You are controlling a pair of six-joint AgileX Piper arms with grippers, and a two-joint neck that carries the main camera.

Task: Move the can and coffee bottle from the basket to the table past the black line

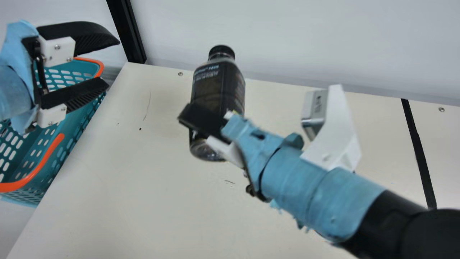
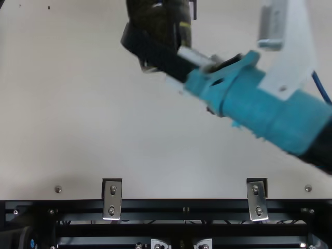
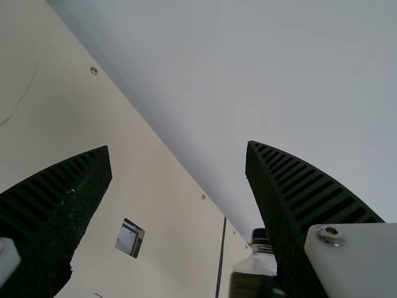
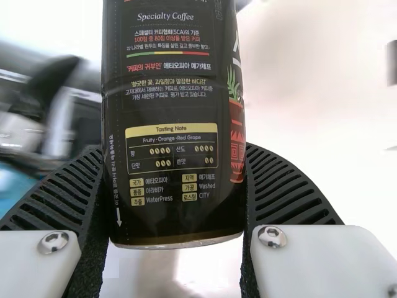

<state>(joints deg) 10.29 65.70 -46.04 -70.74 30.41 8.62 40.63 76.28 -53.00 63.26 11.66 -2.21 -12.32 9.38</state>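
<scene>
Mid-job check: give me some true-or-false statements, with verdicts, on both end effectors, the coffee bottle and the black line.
1. The right end effector holds the coffee bottle. True.
2. The bottle is already past the black line. False: it is on the basket's side of the line.
3. The left end effector is shut. False: its fingers stand wide apart.
4. The bottle's cap is on. True.

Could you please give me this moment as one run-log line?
Right hand: shut on coffee bottle | left hand: open, near basket | bottle: between basket and black line | placement: not yet
</scene>
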